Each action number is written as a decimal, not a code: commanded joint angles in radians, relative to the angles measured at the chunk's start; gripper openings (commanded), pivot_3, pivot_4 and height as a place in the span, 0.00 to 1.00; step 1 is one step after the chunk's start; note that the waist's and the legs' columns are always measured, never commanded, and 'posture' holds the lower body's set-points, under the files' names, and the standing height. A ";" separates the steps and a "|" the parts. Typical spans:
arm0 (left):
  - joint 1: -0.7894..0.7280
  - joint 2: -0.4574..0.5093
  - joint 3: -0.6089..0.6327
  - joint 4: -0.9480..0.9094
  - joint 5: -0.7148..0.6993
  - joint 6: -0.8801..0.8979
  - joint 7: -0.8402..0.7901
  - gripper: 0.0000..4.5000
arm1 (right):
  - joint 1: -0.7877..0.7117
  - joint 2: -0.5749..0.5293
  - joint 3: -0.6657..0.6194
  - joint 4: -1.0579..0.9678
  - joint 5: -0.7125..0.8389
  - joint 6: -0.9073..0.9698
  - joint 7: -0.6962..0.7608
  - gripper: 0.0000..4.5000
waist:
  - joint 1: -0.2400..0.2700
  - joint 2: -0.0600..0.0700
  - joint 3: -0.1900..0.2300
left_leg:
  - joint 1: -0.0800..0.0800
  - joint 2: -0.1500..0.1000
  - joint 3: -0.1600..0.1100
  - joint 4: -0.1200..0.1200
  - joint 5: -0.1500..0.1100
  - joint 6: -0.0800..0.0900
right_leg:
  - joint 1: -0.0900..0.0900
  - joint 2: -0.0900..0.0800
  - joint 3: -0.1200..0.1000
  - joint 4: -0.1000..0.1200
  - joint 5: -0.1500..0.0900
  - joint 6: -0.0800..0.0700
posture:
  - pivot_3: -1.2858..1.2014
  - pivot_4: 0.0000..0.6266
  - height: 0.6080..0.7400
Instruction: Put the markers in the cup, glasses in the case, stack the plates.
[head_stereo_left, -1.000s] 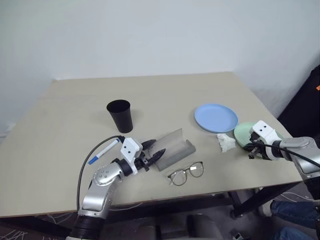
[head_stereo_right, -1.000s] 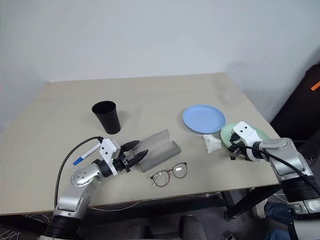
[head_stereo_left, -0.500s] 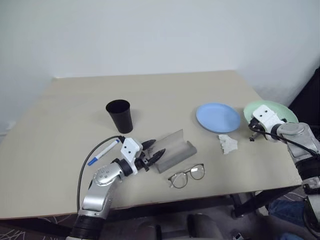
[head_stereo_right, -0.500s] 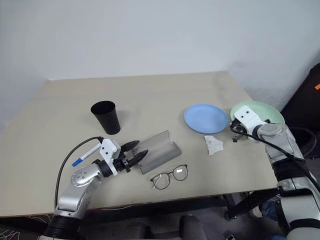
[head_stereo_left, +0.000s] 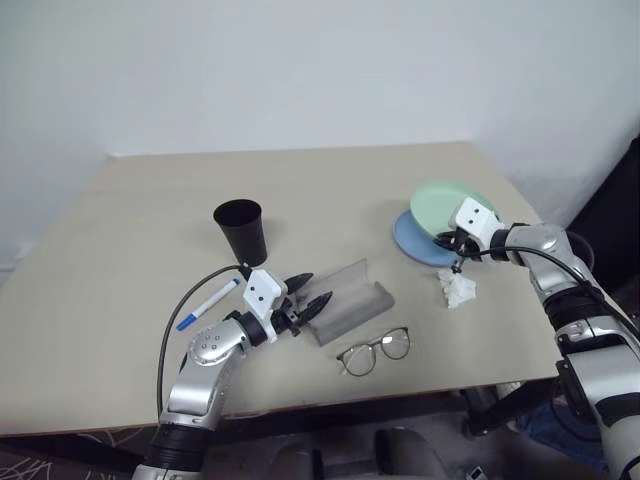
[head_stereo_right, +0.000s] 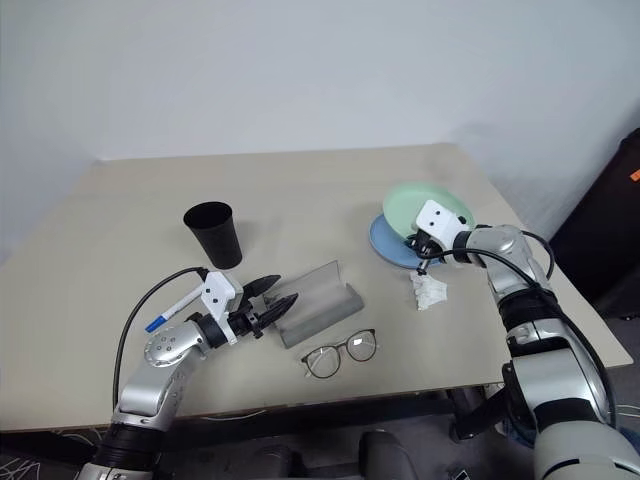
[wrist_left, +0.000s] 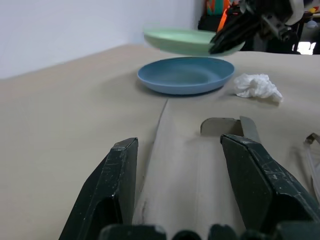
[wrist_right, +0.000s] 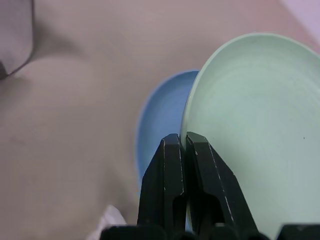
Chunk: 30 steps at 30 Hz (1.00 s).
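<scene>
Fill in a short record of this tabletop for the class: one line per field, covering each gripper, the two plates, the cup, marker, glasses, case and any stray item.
right gripper: shut on the green plate's rim
green plate: held in the air, partly over the blue plate
blue plate: flat on the table
left gripper: open, at the case
case: open, empty
glasses: on the table, in front of the case
marker: lying on the table
cup: upright
tissue: crumpled, near the plates

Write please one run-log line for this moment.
right gripper: shut on green plate, held above blue plate | left gripper: open beside case | stacking: not yet done
</scene>
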 joint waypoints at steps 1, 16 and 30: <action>-0.014 0.000 0.009 -0.018 -0.004 -0.022 0.005 0.61 | -0.079 0.018 -0.010 0.085 -0.022 -0.061 -0.013 0.00 | 0.000 0.000 0.000 | 0.000 0.000 0.000 0.000 0.000 0.000 | 0.000 0.000 0.000 0.000 0.000 0.000 | 0.52 0.00 1.00; 0.000 0.005 0.013 -0.039 -0.007 -0.022 0.016 0.61 | -0.151 0.046 -0.035 0.242 -0.057 -0.140 -0.030 0.52 | 0.000 0.002 -0.001 | 0.000 0.000 0.000 0.000 0.000 0.000 | 0.000 0.000 0.000 0.001 0.000 0.000 | 0.52 0.00 1.00; -0.024 0.015 -0.013 -0.065 -0.042 0.013 -0.050 0.61 | 0.074 -0.118 -0.092 -0.208 0.089 0.178 0.346 0.52 | 0.003 0.002 -0.001 | 0.000 -0.001 -0.002 0.000 0.000 0.000 | 0.001 0.000 0.000 0.001 0.000 0.000 | 0.52 0.00 1.00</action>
